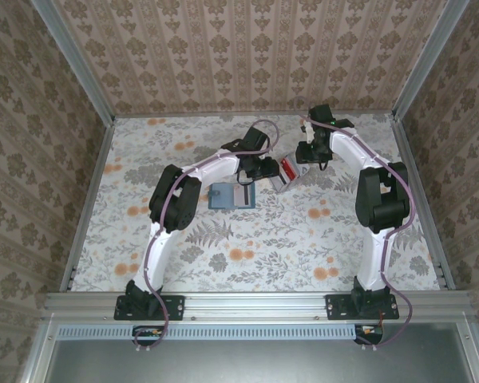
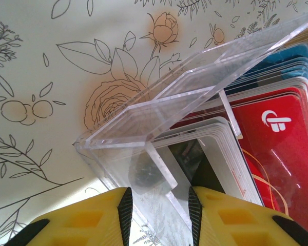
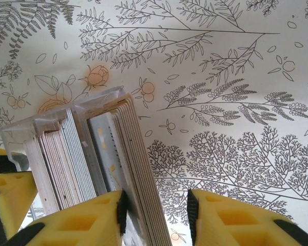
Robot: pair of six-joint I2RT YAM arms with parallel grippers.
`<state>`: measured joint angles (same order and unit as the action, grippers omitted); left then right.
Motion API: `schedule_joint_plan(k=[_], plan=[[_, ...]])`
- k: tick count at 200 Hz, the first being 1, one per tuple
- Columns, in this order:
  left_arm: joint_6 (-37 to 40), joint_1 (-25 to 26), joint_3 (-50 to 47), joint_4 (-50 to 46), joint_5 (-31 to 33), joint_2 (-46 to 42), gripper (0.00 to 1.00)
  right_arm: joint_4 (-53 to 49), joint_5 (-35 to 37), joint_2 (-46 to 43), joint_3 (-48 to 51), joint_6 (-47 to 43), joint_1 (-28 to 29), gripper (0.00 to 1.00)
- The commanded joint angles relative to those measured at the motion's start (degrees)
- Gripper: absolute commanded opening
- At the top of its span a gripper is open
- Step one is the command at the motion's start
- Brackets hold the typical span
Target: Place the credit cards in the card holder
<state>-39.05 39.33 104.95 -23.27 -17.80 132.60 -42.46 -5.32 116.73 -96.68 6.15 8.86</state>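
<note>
While left jaws straddle the clear tray, apparently steadying it (grip unconfirmed), we note right jaws part-open around credit cards.

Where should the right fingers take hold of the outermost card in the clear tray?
Probably best to take the outermost card by its exposed upper edge, coming down from above with one finger on each flat face. It stands on edge, packed against its neighbours in the clear tray, so only the top edge is free, and the tray's walls block the ends. The right gripper straddles that side.
</note>
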Motion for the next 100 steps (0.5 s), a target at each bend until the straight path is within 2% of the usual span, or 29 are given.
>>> schedule_joint_plan(k=[1,41,59,100], plan=[[-0.1,-0.2,-2.4,-6.9,1.1,0.6,0.36,0.2,0.6,-1.9,0.8,0.3,-1.0,0.32],[-0.1,-0.2,-2.4,-7.0,1.1,0.6,0.36,-0.1,1.2,-2.5,0.7,0.1,-1.1,0.24],[-0.2,-0.2,-2.4,-7.0,1.0,0.5,0.36,-0.2,1.1,-3.3,0.7,0.1,-1.0,0.17],[-0.1,-0.2,-2.4,-7.1,1.1,0.2,0.36,0.3,-0.6,-5.3,1.0,0.8,-1.2,0.1]])
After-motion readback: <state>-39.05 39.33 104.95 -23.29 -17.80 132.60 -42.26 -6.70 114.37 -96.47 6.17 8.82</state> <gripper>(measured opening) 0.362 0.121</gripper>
